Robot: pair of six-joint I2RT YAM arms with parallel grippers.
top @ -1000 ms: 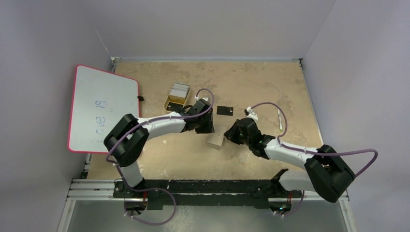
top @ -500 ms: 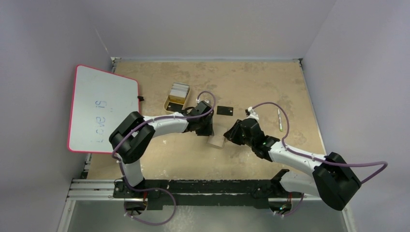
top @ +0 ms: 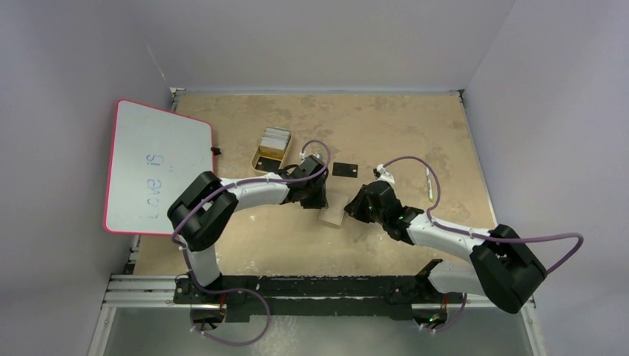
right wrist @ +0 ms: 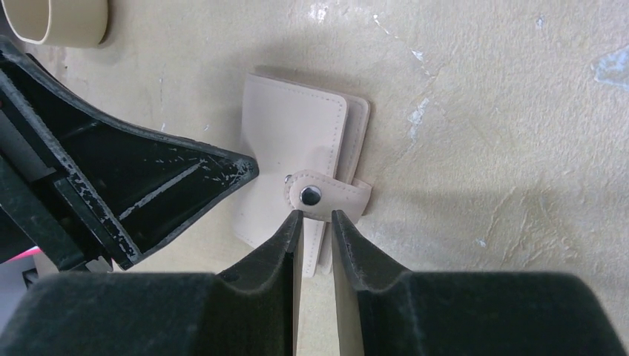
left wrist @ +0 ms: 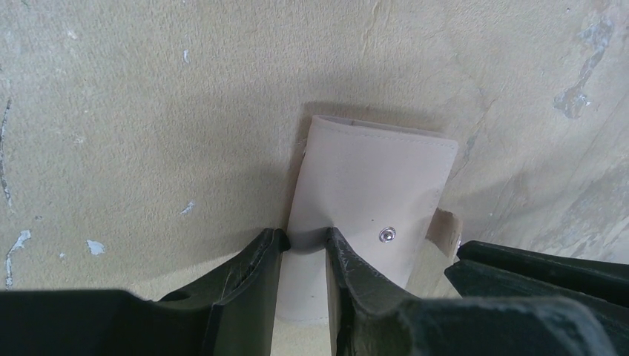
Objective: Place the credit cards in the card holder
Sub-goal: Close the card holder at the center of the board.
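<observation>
Opening the unsnapped tan bifold card holder (top: 333, 216) at the middle of the tabletop (top: 415, 133) seems the step: the left gripper (left wrist: 303, 239) straddles its edge with narrow jaws, the right gripper (right wrist: 317, 216) does likewise at the snap tab (right wrist: 330, 199), whether pinching I cannot tell; next, open the cover.

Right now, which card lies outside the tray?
The black card, flat on the table by itself; the other cards sit stacked in the yellow tray.

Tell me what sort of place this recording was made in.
Most likely a robotics lab test cell: a worn tan table boxed in by plain grey walls, two arms bolted to a metal rail at its near edge, and a pink-framed whiteboard.
</observation>
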